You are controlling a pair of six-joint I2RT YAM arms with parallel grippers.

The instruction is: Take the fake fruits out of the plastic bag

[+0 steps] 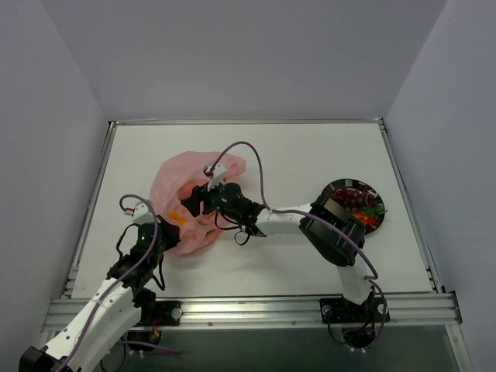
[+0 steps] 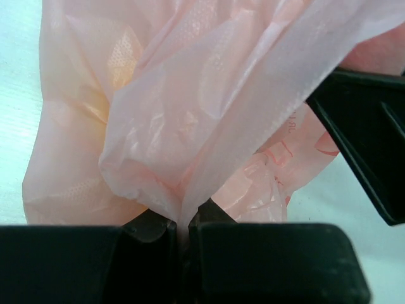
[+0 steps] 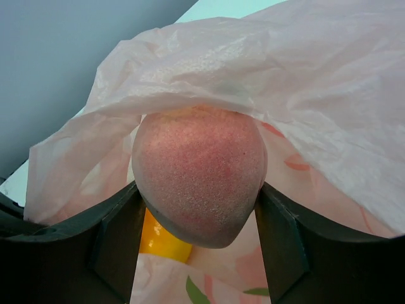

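Observation:
The pink plastic bag lies left of the table's middle. My left gripper is shut on a fold of the bag's near edge, seen close up in the left wrist view. My right gripper reaches into the bag's mouth and is shut on a pinkish-red round fruit, with its fingers on both sides of it. A yellow fruit lies just behind, inside the bag. A dark purple grape bunch and red-orange pieces with green lie on the plate.
The round dark-rimmed plate sits at the right, beside the right arm's elbow. A black finger of the right gripper shows at the right of the left wrist view. Grey walls close in the table on three sides.

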